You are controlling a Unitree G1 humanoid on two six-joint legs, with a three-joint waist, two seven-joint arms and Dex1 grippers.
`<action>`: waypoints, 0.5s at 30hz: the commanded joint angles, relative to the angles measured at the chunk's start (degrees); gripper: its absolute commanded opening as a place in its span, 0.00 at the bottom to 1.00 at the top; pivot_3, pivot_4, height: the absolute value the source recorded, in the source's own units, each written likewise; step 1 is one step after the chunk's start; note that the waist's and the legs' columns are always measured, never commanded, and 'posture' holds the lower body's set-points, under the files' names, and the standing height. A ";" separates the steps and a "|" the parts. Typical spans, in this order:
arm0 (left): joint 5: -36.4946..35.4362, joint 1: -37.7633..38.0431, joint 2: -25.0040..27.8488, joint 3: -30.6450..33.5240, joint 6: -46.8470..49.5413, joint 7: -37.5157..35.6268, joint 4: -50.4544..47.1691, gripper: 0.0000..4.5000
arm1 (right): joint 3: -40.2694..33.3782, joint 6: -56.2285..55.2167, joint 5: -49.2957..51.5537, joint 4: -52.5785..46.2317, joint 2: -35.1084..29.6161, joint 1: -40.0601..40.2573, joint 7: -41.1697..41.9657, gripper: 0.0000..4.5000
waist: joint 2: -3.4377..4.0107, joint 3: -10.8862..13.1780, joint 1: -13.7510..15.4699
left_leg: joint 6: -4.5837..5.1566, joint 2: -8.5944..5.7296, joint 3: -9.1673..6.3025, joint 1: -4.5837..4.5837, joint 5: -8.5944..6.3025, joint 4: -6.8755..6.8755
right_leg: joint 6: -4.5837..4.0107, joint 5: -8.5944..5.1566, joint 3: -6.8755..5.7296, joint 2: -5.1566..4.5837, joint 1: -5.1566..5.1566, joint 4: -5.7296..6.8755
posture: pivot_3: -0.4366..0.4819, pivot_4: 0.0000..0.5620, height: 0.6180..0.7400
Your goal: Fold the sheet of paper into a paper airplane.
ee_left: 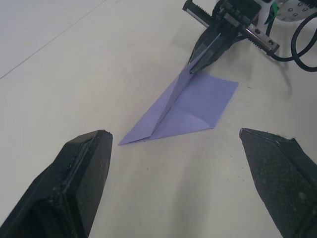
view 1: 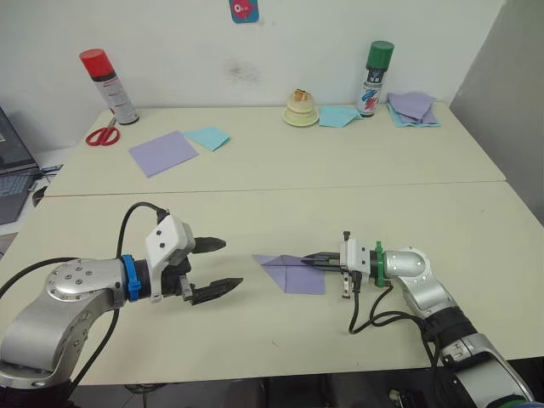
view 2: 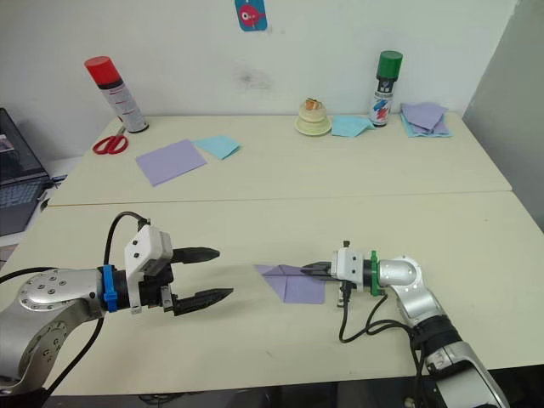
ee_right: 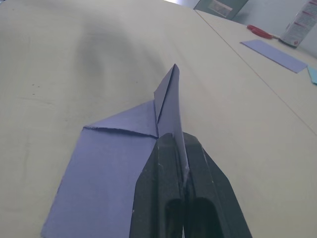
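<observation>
Your right tool point(view 1: 316, 257) pinches the half-folded sheet of paper point(view 1: 293, 274) along its raised ridge; your left tool point(view 1: 215, 267) hangs spread nearby. Next, likely fold a wing down.

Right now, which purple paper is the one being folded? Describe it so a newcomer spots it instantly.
On the near table, between the two arms, lies the folded purple paper, pinched along its raised ridge by the right tool. Unlike the flat purple square at the far left, it is creased to a point aimed at the open left tool.
</observation>
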 commanded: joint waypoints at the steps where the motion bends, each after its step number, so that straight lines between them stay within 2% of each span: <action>1: -0.24 -1.15 0.86 -0.32 -1.77 -0.04 0.30 1.00 | -0.93 1.60 1.35 -3.47 0.24 0.41 -0.49 0.14 | 0.01 0.01 -0.03 | 0.00 0.01 0.01 0.00 0.00 0.00 | 0.00 0.00 0.00 0.00 0.00 0.00 | 0.48 0.27 1.00; 4: -0.25 -1.86 0.87 -0.97 -2.17 -0.01 0.77 1.00 | -0.19 3.69 2.57 -6.24 -0.37 1.85 1.16 0.38 | 0.01 0.01 0.02 | 0.00 0.00 0.00 0.00 0.00 0.00 | 0.00 0.00 -0.01 0.00 0.01 0.00 | 0.48 0.27 1.00; 8: -0.92 -3.12 0.14 -1.23 -1.88 0.68 2.08 1.00 | -1.59 8.66 8.43 -13.92 -2.56 3.51 5.12 0.63 | 0.07 0.12 0.08 | 0.00 -0.01 -0.01 -0.03 0.00 -0.01 | 0.01 0.00 -0.01 -0.01 0.01 -0.03 | 0.48 0.27 1.00; 11: -1.13 -9.74 -5.85 -2.32 0.35 7.45 6.89 1.00 | -3.86 16.05 14.19 -20.27 -4.01 1.89 5.67 0.63 | 0.14 0.26 0.24 | 0.01 -0.07 -0.05 -0.04 0.00 0.01 | 0.02 0.00 -0.04 -0.05 0.04 -0.05 | 0.48 0.27 1.00; 15: 2.42 -16.07 -11.95 -6.86 -1.63 11.52 13.14 0.80 | -6.40 25.39 15.42 -20.52 -2.62 -2.05 -0.28 0.40 | 0.07 0.26 0.25 | -0.02 -0.02 -0.18 -0.03 0.01 0.06 | 0.03 0.00 -0.11 -0.01 0.10 -0.04 | 0.48 0.27 1.00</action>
